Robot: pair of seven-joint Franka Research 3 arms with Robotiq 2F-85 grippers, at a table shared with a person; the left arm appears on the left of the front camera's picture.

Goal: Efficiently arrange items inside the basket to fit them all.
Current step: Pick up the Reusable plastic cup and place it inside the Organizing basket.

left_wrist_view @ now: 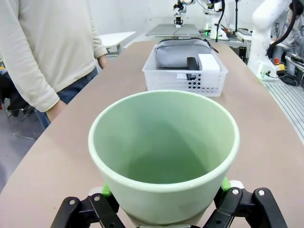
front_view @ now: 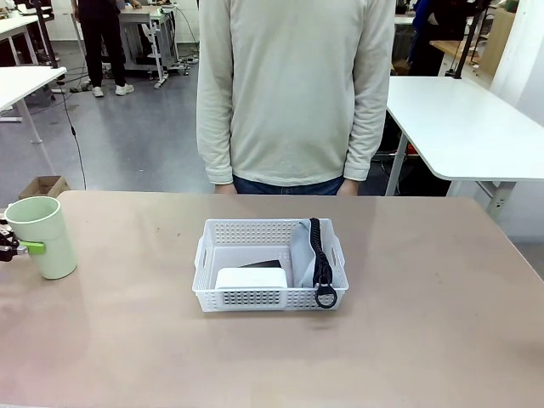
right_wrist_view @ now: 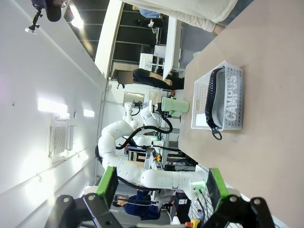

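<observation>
Landmark: white perforated basket (front_view: pixel 270 299), standing at the middle of the brown tabletop (front_view: pixel 408 340).

Contents of basket:
- Grey "CAMPUS" zip pouch (right_wrist_view: pixel 231 102), standing on edge along the basket's right wall as the front view has it; its black strap (front_view: pixel 320 259) runs over the top, with the clasp hanging over the near rim.
- White rounded box (front_view: pixel 250 279), at the basket's near wall, left of the pouch.
- Small black stapler (front_view: pixel 263 264), just behind the box, between it and the far wall.

Outside basket:
- Pale green cup (front_view: pixel 43 236), upright, well to the left of the basket near the tabletop's left edge. In the left wrist view its open mouth faces the camera, with the basket beyond it.

Claws:
- Left claw (left_wrist_view: pixel 164 209): clenched on the pale green cup, a green pad pressed to each side of its lower wall.
- Right claw (right_wrist_view: pixel 160 186): released, fingers spread wide, nothing between them, well apart from the basket.

Person (front_view: pixel 293 93): standing at the tabletop's far edge behind the basket, arms down at the sides.
</observation>
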